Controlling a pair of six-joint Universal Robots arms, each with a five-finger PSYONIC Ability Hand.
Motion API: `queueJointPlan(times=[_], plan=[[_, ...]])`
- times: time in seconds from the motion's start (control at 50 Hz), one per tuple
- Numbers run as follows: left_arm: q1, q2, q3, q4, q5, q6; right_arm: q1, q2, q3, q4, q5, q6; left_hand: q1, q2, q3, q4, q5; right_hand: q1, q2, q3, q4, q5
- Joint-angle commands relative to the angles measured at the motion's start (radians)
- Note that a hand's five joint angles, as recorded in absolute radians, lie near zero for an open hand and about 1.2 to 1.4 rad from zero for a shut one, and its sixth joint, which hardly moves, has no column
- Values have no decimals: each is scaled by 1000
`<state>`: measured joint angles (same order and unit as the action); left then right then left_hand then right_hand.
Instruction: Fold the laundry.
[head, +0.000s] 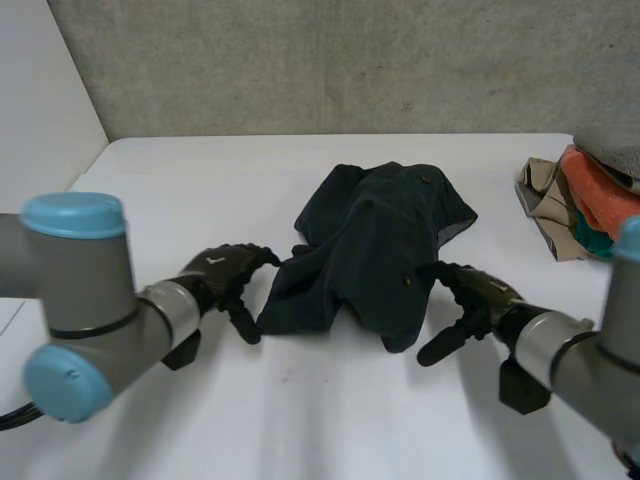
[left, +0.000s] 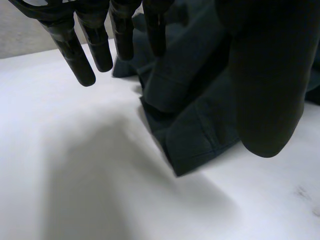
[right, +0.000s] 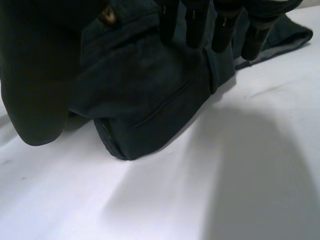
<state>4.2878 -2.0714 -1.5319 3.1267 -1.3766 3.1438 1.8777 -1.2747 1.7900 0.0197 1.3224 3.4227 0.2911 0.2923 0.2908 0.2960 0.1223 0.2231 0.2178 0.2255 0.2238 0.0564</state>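
Dark garment is sitting crumpled on the white table, right between the two hands, so that's where things stand. Nearest the robot, the left hand is at the cloth's near left corner. From its wrist view its fingers hang down loose and fairly straight, with the thumb out in front of the cloth, and a hemmed fold of the garment lies just beyond the fingertips. It isn't gripping anything, as far as I can see. Same deal with the right hand at the near right corner. Its fingers are relaxed over a folded lump of the garment, the thumb is apart from them, and there's no pinch. A small brass stud shows on the fabric near that thumb. Further out past the right hand there's a pile of other laundry in tan, orange and teal, well apart from the dark piece. Behind everything is a grey concrete wall.
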Motion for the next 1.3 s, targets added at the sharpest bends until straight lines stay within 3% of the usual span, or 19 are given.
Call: queueJointPlan(times=[0.02, 0.16, 0.22, 0.26, 0.3, 0.34, 0.42, 0.48, 0.62, 0.7, 0.76, 0.86, 0.96, 1.08, 1.16, 1.28, 1.3], plan=[[-86, -125, 127, 18, -71, 2, 98, 144, -93, -80, 155, 65, 72, 71, 72, 67, 66, 22, 27, 20, 21, 14], [-151, -228, 220, 13, -151, 2, 155, 248, -196, -70, 221, 147, 148, 147, 148, 143, 142, 28, 33, 25, 27, 20], [-164, -246, 239, 18, -182, 2, 176, 268, -216, -72, 236, 179, 356, 355, 356, 351, 350, 104, 109, 101, 103, 96], [-169, -243, 243, 19, -199, 2, 187, 271, -222, -81, 253, 188, 573, 572, 573, 568, 567, 329, 334, 326, 328, 321], [-166, -227, 246, 41, -235, -1, 193, 276, -227, -110, 290, 191, 1010, 1009, 1010, 1005, 1004, 856, 862, 854, 856, 848], [-164, -205, 245, 64, -271, 1, 196, 278, -235, -139, 317, 193, 1105, 1104, 1105, 1100, 1099, 1172, 1177, 1169, 1171, 1164], [-155, -99, 222, 110, -343, 4, 196, 261, -270, -149, 337, 164, 1105, 1104, 1105, 1100, 1099, 1173, 1178, 1171, 1172, 1165], [-141, 29, 187, 113, -355, 22, 187, 198, -297, -100, 333, 52, 1105, 1104, 1105, 1100, 1099, 1173, 1178, 1171, 1172, 1165], [-71, 424, 153, 111, -260, 122, 110, -110, -444, -4, 244, -403, 1105, 1104, 1105, 1100, 1099, 1173, 1178, 1171, 1172, 1165], [-25, 581, 244, 111, -197, 145, 94, -199, -605, 32, 210, -487, 1105, 1104, 1105, 1100, 1099, 1173, 1178, 1171, 1172, 1165], [1, 596, 341, 108, -197, 148, 87, -196, -722, 51, 192, -488, 1105, 1104, 1105, 1100, 1099, 1173, 1178, 1171, 1172, 1165], [30, 513, 510, 67, -190, 150, 66, -117, -863, 59, 156, -484, 1105, 1104, 1105, 1100, 1099, 1173, 1178, 1171, 1172, 1165], [53, 296, 654, -8, -177, 151, 75, 36, -923, 66, 156, -462, 1105, 1104, 1105, 1100, 1099, 1173, 1178, 1171, 1172, 1165], [81, 35, 717, -2, -167, 182, 103, 211, -911, 17, 175, -447, 1105, 1104, 1105, 1100, 1099, 1173, 1178, 1171, 1172, 1165], [87, -146, 728, 19, -151, 202, 116, 343, -890, -66, 212, -444, 1105, 1104, 1105, 1100, 1099, 1173, 1178, 1171, 1172, 1165], [89, -403, 736, 166, -84, 211, 138, 570, -906, -273, 304, -462, 1105, 1104, 1105, 1100, 1099, 1173, 1178, 1171, 1172, 1165], [90, -424, 743, 189, -75, 210, 136, 599, -919, -302, 316, -470, 1012, 1011, 1013, 1008, 1007, 1007, 1012, 1005, 1006, 999]])
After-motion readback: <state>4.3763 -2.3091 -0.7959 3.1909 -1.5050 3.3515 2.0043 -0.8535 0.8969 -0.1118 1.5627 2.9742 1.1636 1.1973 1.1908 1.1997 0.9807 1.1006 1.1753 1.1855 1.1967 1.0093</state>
